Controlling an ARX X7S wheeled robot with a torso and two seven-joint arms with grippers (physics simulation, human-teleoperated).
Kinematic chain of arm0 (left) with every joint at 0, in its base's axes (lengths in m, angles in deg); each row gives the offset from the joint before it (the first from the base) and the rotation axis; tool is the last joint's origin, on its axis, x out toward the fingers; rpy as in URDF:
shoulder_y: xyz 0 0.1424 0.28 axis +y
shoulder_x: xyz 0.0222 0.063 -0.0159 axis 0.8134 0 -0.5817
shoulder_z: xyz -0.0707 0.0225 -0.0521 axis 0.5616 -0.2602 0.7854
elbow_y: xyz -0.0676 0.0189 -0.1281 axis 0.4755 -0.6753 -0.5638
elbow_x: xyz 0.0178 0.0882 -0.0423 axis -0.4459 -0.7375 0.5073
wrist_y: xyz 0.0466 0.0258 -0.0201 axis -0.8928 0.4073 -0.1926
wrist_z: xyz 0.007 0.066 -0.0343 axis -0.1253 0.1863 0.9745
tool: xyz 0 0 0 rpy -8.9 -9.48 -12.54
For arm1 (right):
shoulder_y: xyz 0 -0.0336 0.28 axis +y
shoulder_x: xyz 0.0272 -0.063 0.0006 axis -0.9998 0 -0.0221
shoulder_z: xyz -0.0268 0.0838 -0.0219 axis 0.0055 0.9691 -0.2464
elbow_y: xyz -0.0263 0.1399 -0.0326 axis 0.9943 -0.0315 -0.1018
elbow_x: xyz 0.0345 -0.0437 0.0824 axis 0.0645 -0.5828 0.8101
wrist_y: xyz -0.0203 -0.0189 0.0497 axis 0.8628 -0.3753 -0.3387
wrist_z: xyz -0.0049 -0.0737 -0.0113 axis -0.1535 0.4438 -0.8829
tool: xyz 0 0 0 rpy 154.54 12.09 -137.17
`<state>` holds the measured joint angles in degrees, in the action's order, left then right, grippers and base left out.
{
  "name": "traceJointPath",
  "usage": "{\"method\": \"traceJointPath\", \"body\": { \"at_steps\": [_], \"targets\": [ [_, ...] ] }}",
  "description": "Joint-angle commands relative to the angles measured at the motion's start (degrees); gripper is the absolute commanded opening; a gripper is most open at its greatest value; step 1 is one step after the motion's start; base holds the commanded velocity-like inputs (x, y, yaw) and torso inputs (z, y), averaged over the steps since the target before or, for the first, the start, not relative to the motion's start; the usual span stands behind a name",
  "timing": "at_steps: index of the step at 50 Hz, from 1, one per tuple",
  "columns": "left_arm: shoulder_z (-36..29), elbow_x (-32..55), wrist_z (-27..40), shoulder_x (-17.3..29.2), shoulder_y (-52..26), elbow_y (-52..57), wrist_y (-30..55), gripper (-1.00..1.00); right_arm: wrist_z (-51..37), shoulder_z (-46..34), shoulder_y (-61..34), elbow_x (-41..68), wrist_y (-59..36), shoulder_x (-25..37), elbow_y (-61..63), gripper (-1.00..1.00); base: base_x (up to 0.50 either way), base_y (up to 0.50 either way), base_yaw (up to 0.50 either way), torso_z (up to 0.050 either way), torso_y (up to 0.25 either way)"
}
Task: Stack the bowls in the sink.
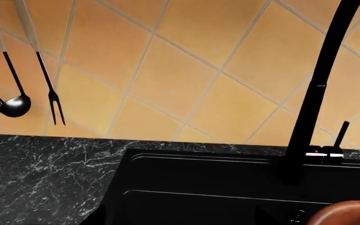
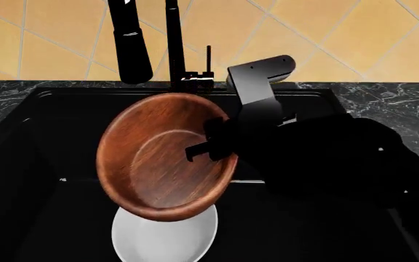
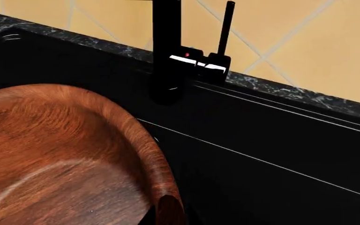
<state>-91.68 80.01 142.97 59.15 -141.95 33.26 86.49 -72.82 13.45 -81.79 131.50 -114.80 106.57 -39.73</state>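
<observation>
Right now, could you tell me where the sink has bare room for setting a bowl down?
The matte black sink floor is bare to the left of the glossy white bowl, up to the left wall. The middle is crowded: the reddish-brown wooden bowl, held by the right hand, hangs over the white bowl.

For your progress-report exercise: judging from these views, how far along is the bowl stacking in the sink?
Done: the white bowl already lies in the sink. In hand: the right hand grips the rim of the wooden bowl, holding it tilted above the white one. Left: lower the wooden bowl into the white bowl and let go. The left hand is out of view.
</observation>
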Motion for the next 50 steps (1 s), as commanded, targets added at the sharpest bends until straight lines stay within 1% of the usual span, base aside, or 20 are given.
{"method": "traceJointPath", "body": {
  "at_steps": [1, 9, 18, 38, 46, 50],
  "targets": [
    [0.2, -0.2, -0.3, 0.3, 0.6, 0.4, -0.3, 1.0, 1.1, -0.2, 0.7, -0.8, -0.1, -1.8, -1.6, -1.0, 0.0, 0.0, 0.0, 0.0, 0.0],
    [0.3, -0.3, -0.5, 0.5, 0.7, 0.3, 0.0, 1.0, 1.8, -1.2, 1.1, -1.3, -0.5, -3.5, -3.6, -1.0, 0.0, 0.0, 0.0, 0.0, 0.0],
    [0.5, 0.0, -0.2, 0.4, 0.4, 0.0, 0.3, 1.0, 2.2, -2.0, 1.7, -1.3, -0.9, -4.0, -4.7, -1.0, 0.0, 0.0, 0.0, 0.001, 0.0],
    [0.7, -0.5, -0.6, 0.4, 0.9, 0.0, 0.4, 1.0, 5.1, -4.5, 5.5, -4.3, 0.0, -6.3, -8.7, -1.0, 0.0, 0.0, 0.0, 0.0, 0.0],
    [0.9, -0.3, -0.6, 0.6, 1.1, 0.3, 0.3, 1.0, 6.4, -5.0, 6.4, -5.3, 0.4, -7.4, -10.0, -1.0, 0.0, 0.0, 0.0, 0.0, 0.0],
    [0.8, -0.5, -0.8, 0.6, 1.3, 0.3, 0.4, 1.0, 8.5, -5.7, 8.0, -6.8, 1.3, -8.6, -11.9, -1.0, 0.0, 0.0, 0.0, 0.0, 0.0]
  ]
}}
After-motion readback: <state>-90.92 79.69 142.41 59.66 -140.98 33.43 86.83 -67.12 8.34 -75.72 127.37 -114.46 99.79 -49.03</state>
